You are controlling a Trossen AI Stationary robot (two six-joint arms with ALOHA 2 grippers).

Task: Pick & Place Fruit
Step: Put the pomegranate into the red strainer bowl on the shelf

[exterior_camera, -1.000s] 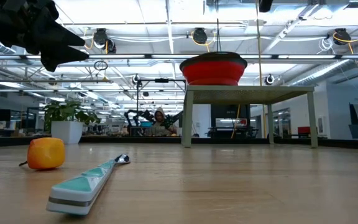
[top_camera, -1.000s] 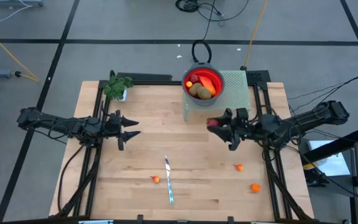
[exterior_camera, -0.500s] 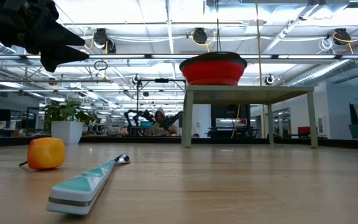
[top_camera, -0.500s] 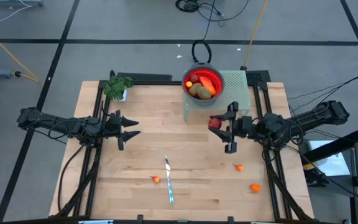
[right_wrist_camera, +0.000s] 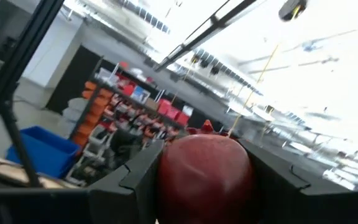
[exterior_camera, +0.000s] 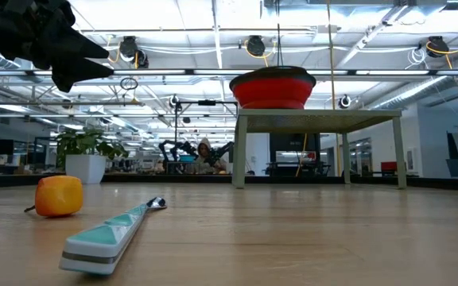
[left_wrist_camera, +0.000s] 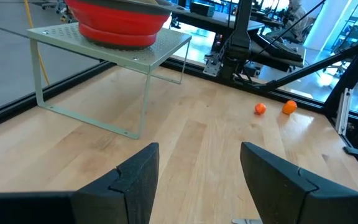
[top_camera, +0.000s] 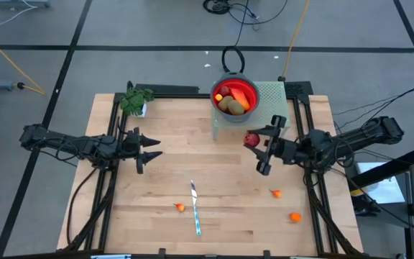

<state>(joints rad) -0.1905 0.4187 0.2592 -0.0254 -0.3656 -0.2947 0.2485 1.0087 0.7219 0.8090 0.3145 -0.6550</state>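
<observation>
Fruit: glossy dark red ball (top_camera: 251,139) pinched in right gripper (top_camera: 259,146) beside perforated metal stand (top_camera: 273,97) carrying red bowl (top_camera: 236,90); three orange bits (top_camera: 276,193) and silver knife (top_camera: 195,208) on wood table (top_camera: 164,129); left gripper (top_camera: 151,148) spread, empty

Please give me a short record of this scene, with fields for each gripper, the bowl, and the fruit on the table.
right gripper: shut on dark red ball fruit, raised near the green mesh stand
left gripper: open, empty, over the table's left side
red bowl: on the stand, already holds several fruit
small orange fruit pieces: three loose on the wooden table
silver knife: lying flat
</observation>
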